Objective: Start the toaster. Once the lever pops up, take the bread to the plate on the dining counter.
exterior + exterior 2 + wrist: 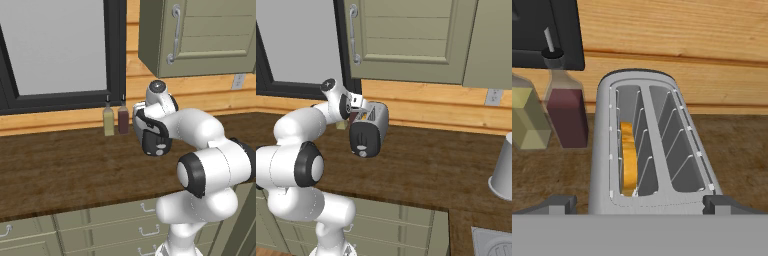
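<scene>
Dark wood-grain worktop (60,165) is backed by light planks, and the toaster (370,129) stands on it beside two slim bottles (115,119). No readable writing is made out. Seen from the hand, the bread (629,160) sits down in the left slot, with the end effector (640,204) spread either side. From the right base, a lever (361,116) is perhaps glimpsed.

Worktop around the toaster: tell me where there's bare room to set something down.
Bare wood runs in front of the toaster to the worktop edge, and on its right as far as the grey canister. It is crowded on its left, where the two bottles stand against the plank wall.
</scene>
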